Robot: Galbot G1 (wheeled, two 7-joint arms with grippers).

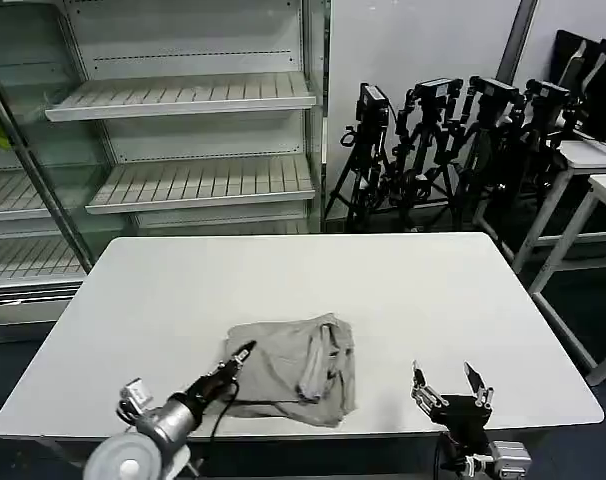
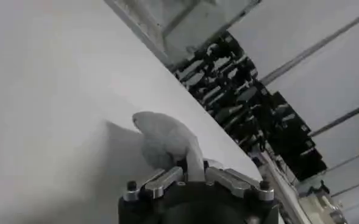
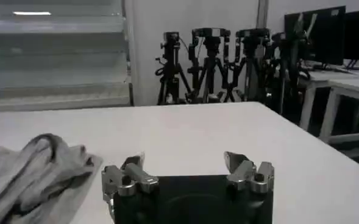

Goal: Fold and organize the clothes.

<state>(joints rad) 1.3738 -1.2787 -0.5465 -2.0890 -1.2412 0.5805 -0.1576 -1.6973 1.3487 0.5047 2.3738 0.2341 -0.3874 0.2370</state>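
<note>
Left gripper pinches T-shirt; tripods stand beyond table.

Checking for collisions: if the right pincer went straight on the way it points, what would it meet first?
Probably nothing near: the right pincer, open, faces bare table; the T-shirt lies off to one side.

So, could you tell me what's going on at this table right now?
The robot is folding a light grey T-shirt, which lies bunched and partly folded near the front edge of the white table. The left gripper is at the shirt's left edge, its fingers closed on a bit of fabric. The right gripper waits open above the table's front right part, apart from the shirt.
</note>
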